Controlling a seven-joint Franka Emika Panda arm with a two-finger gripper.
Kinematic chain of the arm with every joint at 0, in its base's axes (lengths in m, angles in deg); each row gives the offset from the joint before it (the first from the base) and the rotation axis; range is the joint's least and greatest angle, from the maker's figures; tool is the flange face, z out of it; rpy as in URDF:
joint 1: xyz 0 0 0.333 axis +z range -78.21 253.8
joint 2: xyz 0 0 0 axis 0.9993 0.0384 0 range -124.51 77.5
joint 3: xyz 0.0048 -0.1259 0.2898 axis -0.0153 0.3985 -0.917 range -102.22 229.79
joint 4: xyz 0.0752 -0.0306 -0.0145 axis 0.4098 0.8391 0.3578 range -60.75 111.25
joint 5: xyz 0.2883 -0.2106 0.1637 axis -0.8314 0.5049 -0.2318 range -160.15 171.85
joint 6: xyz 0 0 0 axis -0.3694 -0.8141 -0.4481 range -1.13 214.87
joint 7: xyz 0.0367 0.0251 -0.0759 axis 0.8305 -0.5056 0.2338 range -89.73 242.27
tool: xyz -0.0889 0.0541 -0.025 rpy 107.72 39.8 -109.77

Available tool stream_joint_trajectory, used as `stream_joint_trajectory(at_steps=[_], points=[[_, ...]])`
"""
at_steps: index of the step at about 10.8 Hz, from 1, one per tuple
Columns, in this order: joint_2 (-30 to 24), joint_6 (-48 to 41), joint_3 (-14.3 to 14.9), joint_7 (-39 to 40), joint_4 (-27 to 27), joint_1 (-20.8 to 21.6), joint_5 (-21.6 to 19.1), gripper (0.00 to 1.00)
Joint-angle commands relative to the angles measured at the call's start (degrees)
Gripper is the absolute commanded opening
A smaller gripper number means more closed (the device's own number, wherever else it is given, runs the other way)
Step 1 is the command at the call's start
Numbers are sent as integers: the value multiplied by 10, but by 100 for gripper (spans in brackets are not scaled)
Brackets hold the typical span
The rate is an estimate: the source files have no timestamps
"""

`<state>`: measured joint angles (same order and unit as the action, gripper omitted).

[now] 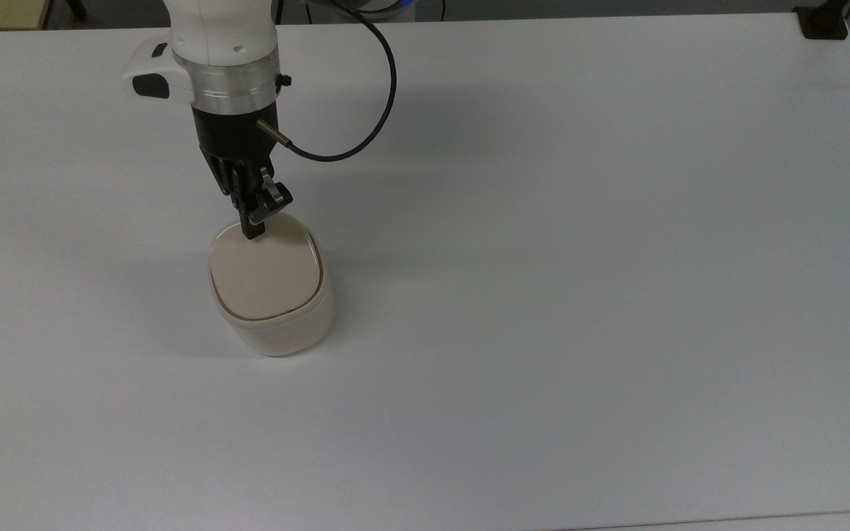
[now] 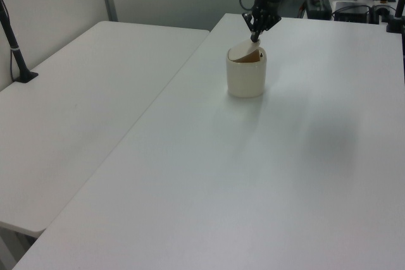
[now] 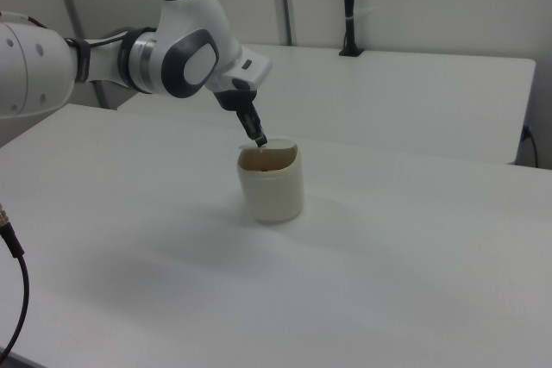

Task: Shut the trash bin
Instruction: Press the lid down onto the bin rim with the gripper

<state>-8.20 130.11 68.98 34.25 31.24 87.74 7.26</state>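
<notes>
- I see the trash bin point(image 1: 277, 324), a small cream-white tub with rounded corners, standing upright on the white table point(image 1: 580, 295), toward the top view's left and well apart from every table edge.
- Its beige lid point(image 1: 265, 275) is not fully down: in the left view the lid point(image 2: 242, 52) slopes, its raised edge on the left view's right, with a dark gap under it; in the right view the lid point(image 3: 274, 159) is likewise tilted inside the rim.
- My gripper point(image 1: 254, 230) points down at the lid's far edge in the top view, with the black fingertips touching or just above the lid near the rim.
- The fingers point(image 1: 249, 198) look pressed together with nothing between them; they hold no part of the bin.
- In the left view the gripper point(image 2: 255, 37) sits just over the raised side of the lid; in the right view the gripper point(image 3: 260, 140) meets the bin point(image 3: 272, 185) at the rim on the right view's left.
- A dark cable point(image 1: 373, 110) loops from the wrist above the table.
- A second white table point(image 2: 69, 112) stands alongside on the left view's left, with a black post point(image 2: 14, 45) on it.
</notes>
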Motion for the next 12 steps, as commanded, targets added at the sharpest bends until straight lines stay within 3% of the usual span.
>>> stream_joint_trajectory(at_steps=[1, 12], points=[[-8, -4, 3, 21, 22, 1, 0, 0], [49, 26, 3, 18, 21, 5, 24, 0]])
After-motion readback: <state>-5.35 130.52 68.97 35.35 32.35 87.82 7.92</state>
